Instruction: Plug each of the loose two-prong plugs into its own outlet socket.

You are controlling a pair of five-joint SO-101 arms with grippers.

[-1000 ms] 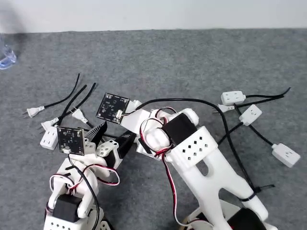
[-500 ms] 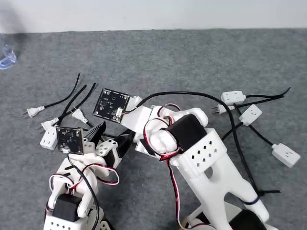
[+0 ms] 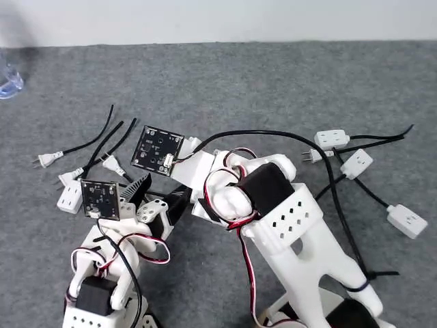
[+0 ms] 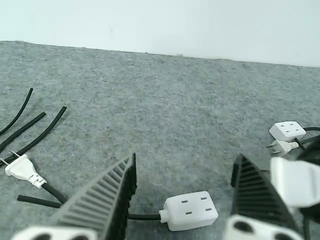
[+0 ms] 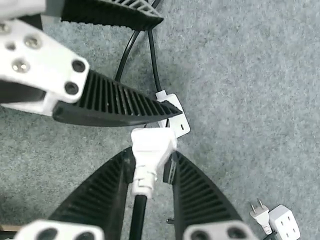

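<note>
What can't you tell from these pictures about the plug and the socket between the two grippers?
Right wrist view: the prongs of the plug in the right gripper are hidden behind a finger of the left gripper, which also covers much of the socket; contact cannot be judged.
Left wrist view: the plug is cut off by the frame edge.

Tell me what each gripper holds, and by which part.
The right gripper grips a two-prong plug by its white body. The left gripper is open, holding nothing.

Socket hemmed by jaws, far carpet open
</note>
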